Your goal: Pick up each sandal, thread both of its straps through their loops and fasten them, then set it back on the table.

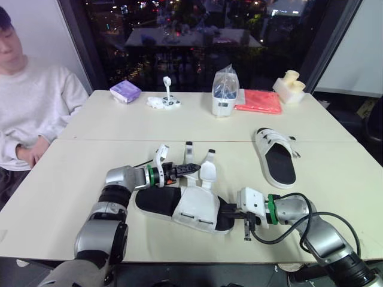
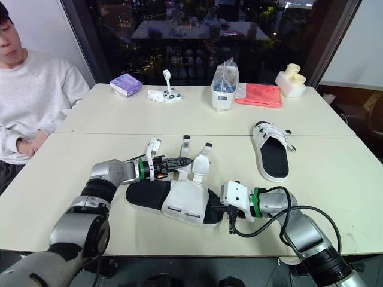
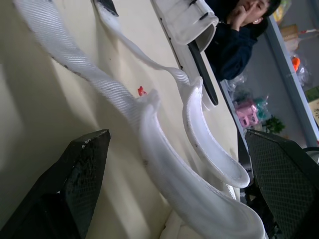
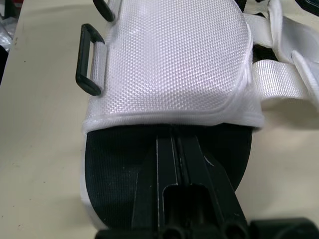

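Observation:
The near sandal (image 1: 182,206), black sole and white upper, lies flat at the table's front with its heel toward my left. Its two white straps (image 1: 207,169) stand loose on the far side, and the black loops (image 4: 88,59) on the near side are empty. My left gripper (image 1: 192,168) is open just above the far side, with a curled strap (image 3: 164,164) lying between its fingers (image 3: 75,189). My right gripper (image 1: 227,210) is shut, and its tips rest on the black footbed at the toe opening (image 4: 119,149). The second sandal (image 1: 276,156) lies flat at the right.
A person (image 1: 30,101) sits at the table's left end. Along the far edge stand a purple packet (image 1: 125,91), a small white gadget (image 1: 164,102), a clear bag on a white base (image 1: 225,92), a red cloth (image 1: 258,100) and a cream object (image 1: 289,86).

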`<state>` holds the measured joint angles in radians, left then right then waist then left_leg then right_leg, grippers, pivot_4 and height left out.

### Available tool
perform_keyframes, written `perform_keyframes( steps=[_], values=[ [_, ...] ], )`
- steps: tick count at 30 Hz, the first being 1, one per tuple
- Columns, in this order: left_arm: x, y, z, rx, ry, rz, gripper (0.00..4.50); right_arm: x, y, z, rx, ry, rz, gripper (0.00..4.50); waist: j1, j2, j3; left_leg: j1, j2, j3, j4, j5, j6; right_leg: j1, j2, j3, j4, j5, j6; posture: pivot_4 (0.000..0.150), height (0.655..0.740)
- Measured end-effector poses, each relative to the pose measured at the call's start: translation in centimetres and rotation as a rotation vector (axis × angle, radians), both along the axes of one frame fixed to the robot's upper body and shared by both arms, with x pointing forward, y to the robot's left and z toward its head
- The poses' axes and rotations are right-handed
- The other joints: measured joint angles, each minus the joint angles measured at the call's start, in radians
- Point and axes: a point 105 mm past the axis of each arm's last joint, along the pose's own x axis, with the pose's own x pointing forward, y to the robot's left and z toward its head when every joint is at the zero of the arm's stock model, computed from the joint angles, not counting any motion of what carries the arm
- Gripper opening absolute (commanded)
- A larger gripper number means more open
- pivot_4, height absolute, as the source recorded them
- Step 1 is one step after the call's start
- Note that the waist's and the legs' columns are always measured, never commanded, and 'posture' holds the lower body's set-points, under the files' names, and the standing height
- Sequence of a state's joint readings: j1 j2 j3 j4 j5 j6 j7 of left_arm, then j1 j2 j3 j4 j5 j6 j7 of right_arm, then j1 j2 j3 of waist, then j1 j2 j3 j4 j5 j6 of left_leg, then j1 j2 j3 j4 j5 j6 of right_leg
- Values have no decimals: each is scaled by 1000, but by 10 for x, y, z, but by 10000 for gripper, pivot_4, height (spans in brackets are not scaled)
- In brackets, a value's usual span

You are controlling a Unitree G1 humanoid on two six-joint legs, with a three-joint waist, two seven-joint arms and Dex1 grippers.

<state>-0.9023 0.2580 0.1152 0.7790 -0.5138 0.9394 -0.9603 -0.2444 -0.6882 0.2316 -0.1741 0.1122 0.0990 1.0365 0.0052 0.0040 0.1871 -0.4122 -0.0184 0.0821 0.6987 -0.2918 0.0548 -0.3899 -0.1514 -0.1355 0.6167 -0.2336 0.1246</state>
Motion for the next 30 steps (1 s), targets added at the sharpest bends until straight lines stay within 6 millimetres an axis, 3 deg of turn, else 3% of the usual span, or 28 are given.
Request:
perform_keyframes(
  steps=[9,18,21,25,30],
  values=[
    [-23,17,1,-36,8,39,45000,17,2,1,48,-18,-56,254,2,0,0,0,0,0,0,0,0,1,0,0,0,0,0,1500,7400],
    [-34,15,-2,-34,10,72,45000,24,-1,2,45,-25,-66,254,4,0,0,1,0,-1,0,0,0,1,0,0,-1,0,0,1500,7400],
    [-34,15,-3,-33,10,77,45000,19,0,2,49,16,-52,254,6,0,0,1,0,-1,0,0,0,1,0,0,-1,0,0,1500,7400],
    [-30,15,-3,-40,8,87,45000,-3,7,-3,68,111,6,254,7,0,0,1,0,-1,0,0,0,1,0,0,-1,0,0,1500,7400],
    [-26,14,0,-40,-4,101,45000,-5,18,-5,105,124,8,254,5,0,0,1,0,-1,0,0,-1,1,0,0,0,0,0,1500,7400]
  ],
)
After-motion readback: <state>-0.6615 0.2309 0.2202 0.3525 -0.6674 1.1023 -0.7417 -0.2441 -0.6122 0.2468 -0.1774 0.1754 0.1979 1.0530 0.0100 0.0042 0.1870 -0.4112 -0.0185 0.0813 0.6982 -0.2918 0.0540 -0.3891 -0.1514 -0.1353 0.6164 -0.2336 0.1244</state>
